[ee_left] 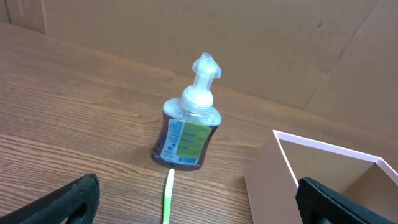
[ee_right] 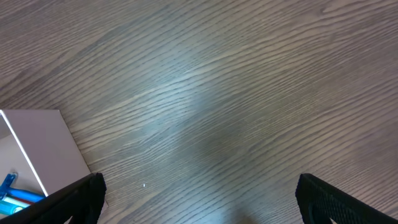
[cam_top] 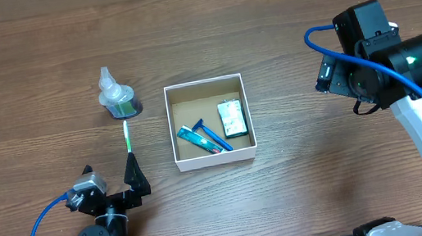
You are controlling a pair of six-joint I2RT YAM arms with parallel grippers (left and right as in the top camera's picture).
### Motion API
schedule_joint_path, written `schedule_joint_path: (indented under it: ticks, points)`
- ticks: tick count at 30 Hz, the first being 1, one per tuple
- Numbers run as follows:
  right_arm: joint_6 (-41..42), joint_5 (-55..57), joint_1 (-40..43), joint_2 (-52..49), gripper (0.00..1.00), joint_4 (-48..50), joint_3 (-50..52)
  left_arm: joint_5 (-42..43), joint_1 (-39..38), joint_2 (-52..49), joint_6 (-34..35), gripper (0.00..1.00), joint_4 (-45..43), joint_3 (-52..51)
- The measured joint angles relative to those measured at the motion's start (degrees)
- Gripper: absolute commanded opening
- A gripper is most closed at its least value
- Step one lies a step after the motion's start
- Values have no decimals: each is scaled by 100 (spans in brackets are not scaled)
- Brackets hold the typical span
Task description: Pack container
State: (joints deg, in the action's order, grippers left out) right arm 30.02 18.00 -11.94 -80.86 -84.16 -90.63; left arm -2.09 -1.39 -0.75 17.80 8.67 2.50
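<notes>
The container (cam_top: 215, 158), a square shallow box with white walls and a brown floor, sits mid-table. It holds a teal tube (cam_top: 196, 140), a blue razor (cam_top: 215, 135) and a small green-and-white packet (cam_top: 232, 117). A thin green stick (cam_top: 127, 136) lies left of the box, and it also shows in the left wrist view (ee_left: 167, 196). My left gripper (ee_left: 199, 202) is open and empty just short of the stick, with the box wall (ee_left: 267, 180) at its right. My right gripper (ee_right: 199, 199) is open and empty over bare table to the right of the box (ee_right: 59, 149).
A small clear pump bottle with dark liquid (cam_top: 116, 98) stands upright beyond the green stick, left of the box; it also shows in the left wrist view (ee_left: 186, 134). A cardboard wall runs along the table's far edge.
</notes>
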Motion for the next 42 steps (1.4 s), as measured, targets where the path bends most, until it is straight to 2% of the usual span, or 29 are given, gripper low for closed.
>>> schedule_joint_path:
  ticks: [3,10,13,16,17,22,24,26,29,30,35,40,42]
  points:
    - [-2,2,0,0,100,2,0,251,0,0,138,100,0,-2]
    - [-4,0,0,0,100,0,0,1862,0,0,852,100,-184,59]
    - [-2,0,2,0,100,-2,0,2260,0,-4,927,100,315,684]
    - [-2,0,2,0,100,-2,0,2350,0,-162,793,100,1156,2055]
    - [0,2,0,0,100,-4,0,2315,-2,-374,671,100,1722,2682]
    - [0,0,0,0,100,-4,0,1722,0,-2061,188,100,3985,5329]
    - [-2,0,0,-2,100,0,0,1327,0,-3342,31,100,4719,6620]
    - [-2,0,2,-4,100,-11,0,1073,0,-4446,-85,100,5877,7694]
    - [-4,0,2,-4,100,-9,0,887,0,-6076,-177,100,6568,9097]
    - [-2,-2,0,-4,100,-11,0,837,0,-6894,-195,100,6647,9613]
    - [-4,0,0,-4,100,-4,0,734,0,-8555,-199,100,6461,10008]
    - [0,0,2,-4,100,-7,0,376,0,-9311,-256,100,6398,10008]
    - [-2,0,2,-4,100,-4,0,175,0,-9492,-382,95,6349,10008]
